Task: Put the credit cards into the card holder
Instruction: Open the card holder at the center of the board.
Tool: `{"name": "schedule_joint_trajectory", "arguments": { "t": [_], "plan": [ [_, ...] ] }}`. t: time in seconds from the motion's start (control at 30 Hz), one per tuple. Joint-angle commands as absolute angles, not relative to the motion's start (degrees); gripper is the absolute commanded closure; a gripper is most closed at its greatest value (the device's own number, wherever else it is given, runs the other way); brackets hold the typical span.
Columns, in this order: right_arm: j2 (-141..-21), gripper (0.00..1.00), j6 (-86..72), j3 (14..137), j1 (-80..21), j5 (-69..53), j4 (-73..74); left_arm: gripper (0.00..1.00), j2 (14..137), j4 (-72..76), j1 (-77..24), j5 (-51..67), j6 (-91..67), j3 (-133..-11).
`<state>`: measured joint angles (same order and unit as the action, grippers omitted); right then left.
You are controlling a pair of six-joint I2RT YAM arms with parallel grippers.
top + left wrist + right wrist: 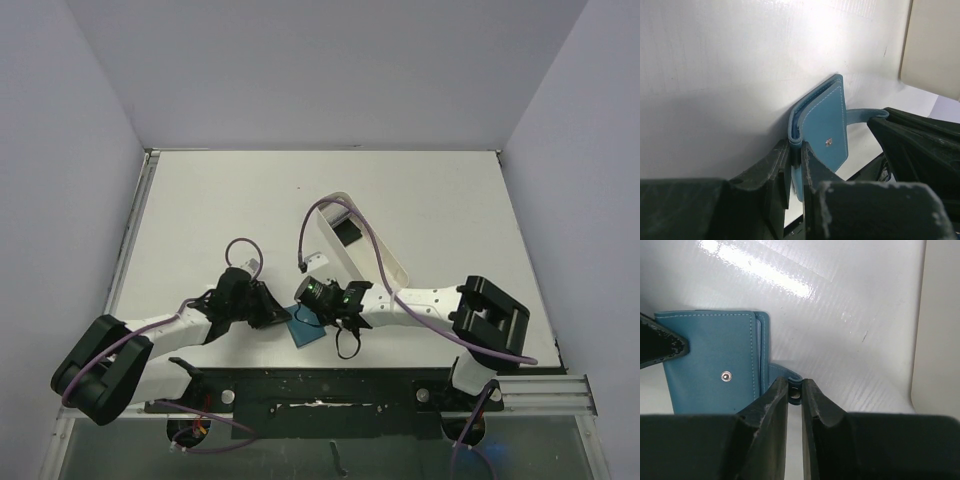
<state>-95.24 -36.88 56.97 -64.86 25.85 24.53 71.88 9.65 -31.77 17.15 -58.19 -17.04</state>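
The left hand (796, 172) is clamped on one edge of the teal card holder (824, 125). The right hand (795, 397) pinches its snap strap (781, 373), near the white tray (940, 340).

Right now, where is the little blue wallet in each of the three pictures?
Top external: the blue wallet sits low in the middle of the picture.
Left wrist: centre, its edge pinched by the left hand.
Right wrist: left of centre; the right hand grips its strap.
Shared landmark: the white tray, just beyond the wallet from above, at the right edge in both wrist views.
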Motion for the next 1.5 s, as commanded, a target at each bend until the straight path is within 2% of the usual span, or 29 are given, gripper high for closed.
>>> {"name": "schedule_joint_trajectory", "arguments": {
  "t": [0.0, 0.07, 0.27, 0.43, 0.63, 0.77, 1.0, 1.47],
  "plan": [
    [-90.0, 1.0, -36.5, 55.5, -64.4, 27.0, 22.2, 1.0, 72.7, 8.2, -31.5, 17.0, -56.4, -19.0],
    [-88.4, 1.0, -36.9, 54.8, -63.9, 26.7, 22.2, 0.99, 73.1, 7.1, -31.2, 16.9, -55.9, -20.1],
    [-82.8, 1.0, -38.9, 53.1, -62.5, 22.8, 21.5, 0.67, 70.9, 0.5, -30.7, 14.3, -53.5, -24.8],
    [-77.9, 0.99, -41.2, 52.6, -62.2, 17.5, 17.6, 0.56, 66.5, -8.3, -30.3, 10.2, -51.8, -29.4],
    [-76.0, 0.98, -44.1, 49.6, -59.4, 7.2, 7.9, 0.53, 60.2, -14.3, -28.5, 8.3, -50.7, -31.7],
    [-76.2, 0.98, -44.3, 49.1, -58.5, 7.1, 7.7, 0.53, 57.8, -13.9, -27.6, 10.1, -51.5, -29.8],
    [-75.1, 0.98, -45.8, 47.4, -56.3, 5.2, 6.7, 0.53, 59.2, -4.5, -27.6, 18.6, -53.4, -24.8],
    [-75.6, 0.98, -49.2, 46.5, -56.1, -2.5, -1.7, 0.52, 54.8, -6.3, -27.6, 14.8, -54.7, -24.7]
  ]
}}
